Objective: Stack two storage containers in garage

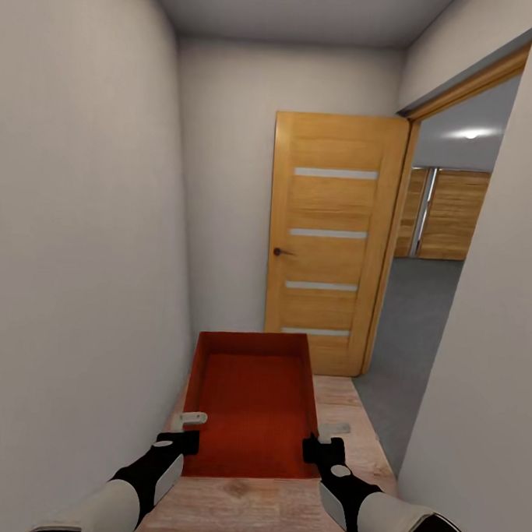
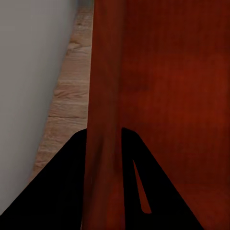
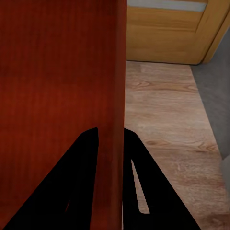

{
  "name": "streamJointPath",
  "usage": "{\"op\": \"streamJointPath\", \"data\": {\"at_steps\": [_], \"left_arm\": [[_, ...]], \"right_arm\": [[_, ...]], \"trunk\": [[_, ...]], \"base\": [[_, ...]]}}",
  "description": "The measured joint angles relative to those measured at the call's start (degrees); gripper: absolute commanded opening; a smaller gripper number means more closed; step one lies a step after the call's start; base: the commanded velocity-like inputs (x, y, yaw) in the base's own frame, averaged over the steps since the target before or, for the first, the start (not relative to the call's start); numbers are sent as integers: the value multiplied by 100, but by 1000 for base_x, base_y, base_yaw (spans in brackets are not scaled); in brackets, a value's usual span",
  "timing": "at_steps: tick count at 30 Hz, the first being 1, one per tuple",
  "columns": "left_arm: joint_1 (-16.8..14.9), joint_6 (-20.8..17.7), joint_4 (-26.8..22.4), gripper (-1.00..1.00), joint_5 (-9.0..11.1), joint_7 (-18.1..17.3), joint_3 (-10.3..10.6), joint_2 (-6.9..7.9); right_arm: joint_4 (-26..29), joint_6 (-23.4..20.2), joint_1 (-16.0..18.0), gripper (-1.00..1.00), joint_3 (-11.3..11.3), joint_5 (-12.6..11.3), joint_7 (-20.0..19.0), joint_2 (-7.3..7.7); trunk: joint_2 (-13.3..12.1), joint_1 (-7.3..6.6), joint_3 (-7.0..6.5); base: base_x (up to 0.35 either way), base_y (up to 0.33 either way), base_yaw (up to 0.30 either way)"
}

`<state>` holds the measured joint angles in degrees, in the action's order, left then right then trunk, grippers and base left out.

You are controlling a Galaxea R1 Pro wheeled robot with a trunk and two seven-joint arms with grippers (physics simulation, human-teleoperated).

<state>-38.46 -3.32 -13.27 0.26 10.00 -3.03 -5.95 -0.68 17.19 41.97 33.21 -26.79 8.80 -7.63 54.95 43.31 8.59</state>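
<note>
I carry one orange-red storage container (image 1: 252,406), open side up, in front of me above the light wood floor of a narrow hallway. My left gripper (image 1: 188,441) is shut on its left wall near the near corner. In the left wrist view, black fingers (image 2: 62,191) straddle that wall (image 2: 103,96). My right gripper (image 1: 312,449) is shut on the right wall. The right wrist view has its fingers (image 3: 139,187) clamping the wall (image 3: 114,96). Grey concrete floor (image 1: 419,321) lies through the doorway at the right.
White walls close in at left (image 1: 80,248) and right (image 1: 487,371). A wooden door (image 1: 330,238) with frosted slits stands open straight ahead, beside the doorway on the right. Wood-panelled walls (image 1: 452,213) and a ceiling light show beyond it.
</note>
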Motion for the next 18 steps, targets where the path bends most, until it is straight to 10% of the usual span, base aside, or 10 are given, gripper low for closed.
{"op": "streamJointPath", "data": {"at_steps": [18], "left_arm": [[28, 96, -10, -100, 70, -28, 12, 4]], "right_arm": [[5, 42, 12, -100, 704, -593, 7, 8]], "trunk": [[0, 4, 0]], "base": [[72, 0, 0]]}}
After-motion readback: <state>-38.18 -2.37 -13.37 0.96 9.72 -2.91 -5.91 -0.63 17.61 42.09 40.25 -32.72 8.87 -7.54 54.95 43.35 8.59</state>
